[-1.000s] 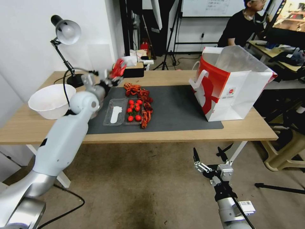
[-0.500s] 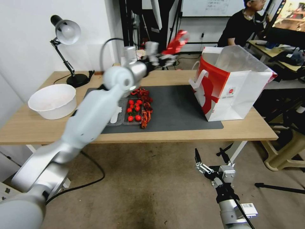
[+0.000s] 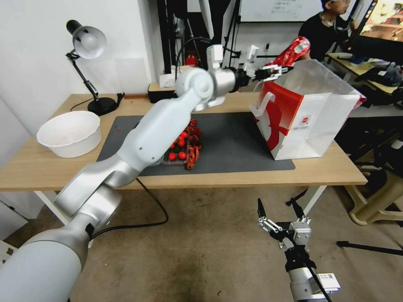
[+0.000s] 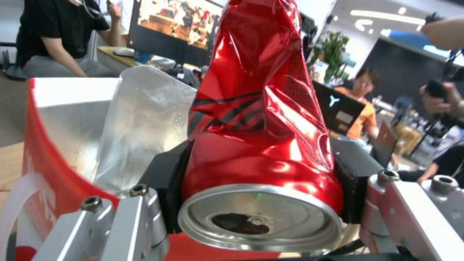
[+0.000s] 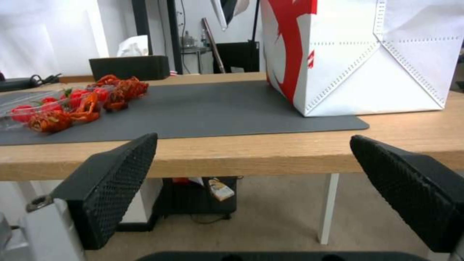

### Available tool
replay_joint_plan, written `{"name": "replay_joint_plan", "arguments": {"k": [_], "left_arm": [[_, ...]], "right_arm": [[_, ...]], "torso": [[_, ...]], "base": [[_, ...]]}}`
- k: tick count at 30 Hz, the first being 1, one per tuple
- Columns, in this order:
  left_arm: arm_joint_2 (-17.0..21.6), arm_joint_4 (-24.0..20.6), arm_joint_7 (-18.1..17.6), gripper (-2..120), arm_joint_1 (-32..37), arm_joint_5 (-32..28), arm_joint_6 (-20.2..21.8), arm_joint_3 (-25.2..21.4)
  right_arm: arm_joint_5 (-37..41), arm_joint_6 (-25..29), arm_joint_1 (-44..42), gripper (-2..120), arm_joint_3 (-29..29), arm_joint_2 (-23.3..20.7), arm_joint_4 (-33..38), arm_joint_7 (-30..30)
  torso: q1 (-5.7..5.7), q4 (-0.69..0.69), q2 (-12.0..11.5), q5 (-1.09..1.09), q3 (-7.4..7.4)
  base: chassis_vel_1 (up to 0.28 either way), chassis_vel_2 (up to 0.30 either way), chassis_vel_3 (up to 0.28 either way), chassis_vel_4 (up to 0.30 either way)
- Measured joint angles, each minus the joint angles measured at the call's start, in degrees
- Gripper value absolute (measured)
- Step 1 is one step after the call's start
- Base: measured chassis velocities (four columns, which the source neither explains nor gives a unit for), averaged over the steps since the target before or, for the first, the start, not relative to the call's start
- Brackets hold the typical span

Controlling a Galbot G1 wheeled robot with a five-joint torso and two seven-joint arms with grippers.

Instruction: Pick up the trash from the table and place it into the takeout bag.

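The left tool [image 3: 275, 69] holds the crushed red can [image 3: 290, 51] tight, up over the takeout bag [image 3: 308, 113]. To do it well, go right above the hole, then let go. The right tool [image 3: 280, 218] waits wide open below the counter [image 3: 331, 170].

The head view is taken from high up, looking forward and down over the whole counter [image 3: 252, 174], with the floor in front of it seen too. The left wrist view is taken very close behind the left gripper [image 4: 261, 170], looking past it at the open top of the takeout bag [image 4: 72, 119]. The right wrist view is taken from low down, near the counter's front edge, looking level across the dark mat [image 5: 203, 112]. The takeout bag is seen in all three views.
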Motion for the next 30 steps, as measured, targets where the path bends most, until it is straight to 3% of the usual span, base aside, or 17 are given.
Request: {"name": "replay_joint_plan", "arguments": {"k": [9, 15, 22, 26, 30], "left_arm": [[-3.88, 3.89, -0.9, 55, -2.7, 6.25, 0.58, 4.25], [-4.51, 4.52, -1.97, 57, -2.92, 7.59, 0.28, 4.81], [-4.17, 4.36, -3.26, 87, -3.06, 7.61, -0.8, 5.04], [-3.8, 3.68, -4.56, 98, -2.82, 7.47, -0.85, 4.47], [-2.43, 1.57, -6.14, 100, -1.91, 7.15, -0.85, 3.56]], "right_arm": [[-0.2, 0.78, -0.53, 100, 0.2, 0.33, -0.01, -0.09], [-0.2, 1.24, -0.9, 100, 0.61, 0.27, -0.01, -0.11], [-0.13, 1.52, -1.12, 100, 0.65, 0.09, -0.04, -0.26], [-0.12, 1.52, -1.06, 100, 0.46, 0.09, -0.02, -0.34], [-0.13, 1.51, -0.92, 100, 0.29, 0.16, -0.02, -0.36]], "torso": [[0.0, -0.01, 0.0, 0.0, 0.0], [-0.01, 0.0, 0.0, -0.01, 0.0], [-0.01, 0.0, 0.0, -0.01, 0.0], [-0.01, -0.01, 0.0, -0.01, 0.0], [-0.01, -0.01, 0.0, -0.01, 0.0]], "base": [[0.0, 0.0, 0.0, 0.0], [0.0, 0.0, 0.0, 0.0], [0.0, 0.0, 0.0, 0.0], [0.0, 0.0, 0.0, 0.0], [0.0, 0.0, 0.0, 0.0]]}}
